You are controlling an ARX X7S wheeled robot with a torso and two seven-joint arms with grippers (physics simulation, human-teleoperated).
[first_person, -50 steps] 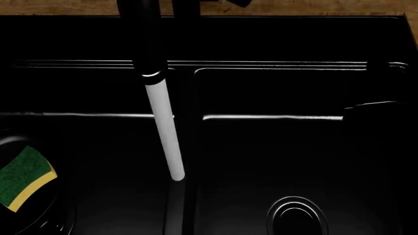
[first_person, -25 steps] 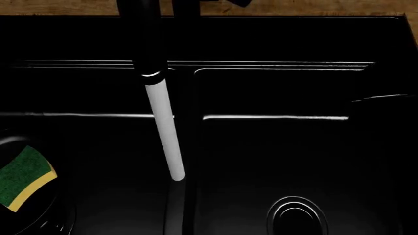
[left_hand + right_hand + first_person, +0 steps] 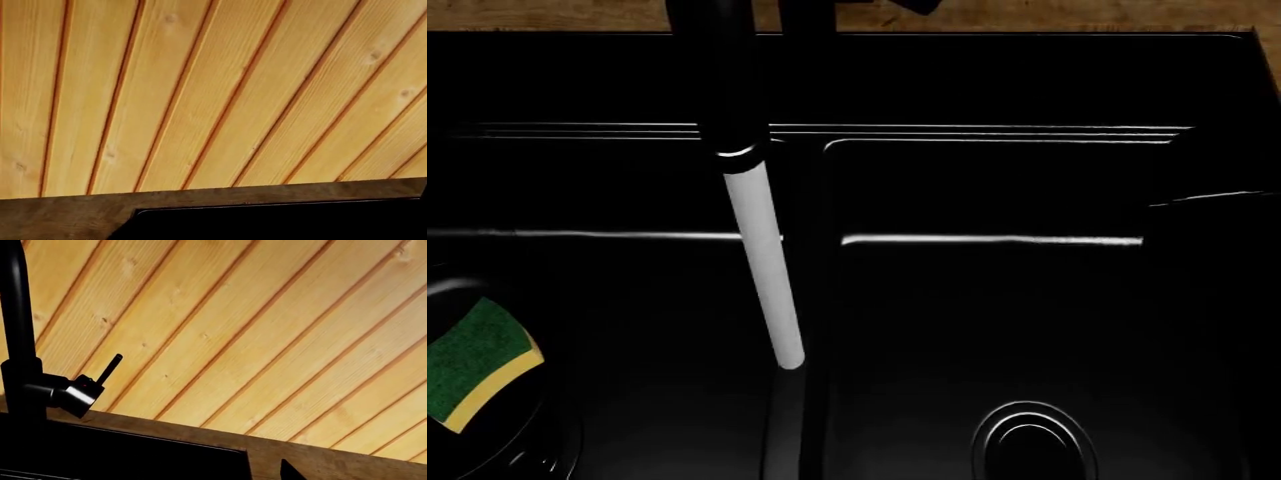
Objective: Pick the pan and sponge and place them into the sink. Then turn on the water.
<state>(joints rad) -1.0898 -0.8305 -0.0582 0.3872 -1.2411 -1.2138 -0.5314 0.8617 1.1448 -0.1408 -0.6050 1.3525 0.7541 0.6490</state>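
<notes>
Inside the glossy black sink (image 3: pixel 988 190), opaque white water (image 3: pixel 763 270), wavy green-yellow sponge (image 3: pixel 474 360); claw states untellable, both unseen.

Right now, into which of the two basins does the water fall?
Neither clearly, the left one holding the sponge; the water ends at the divider. The right basin shows only its drain.

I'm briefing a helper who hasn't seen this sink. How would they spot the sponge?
Start at the black sink and its white water stream. Look far left of the stream: the sponge lies there, green over yellow, the only coloured thing.
</notes>
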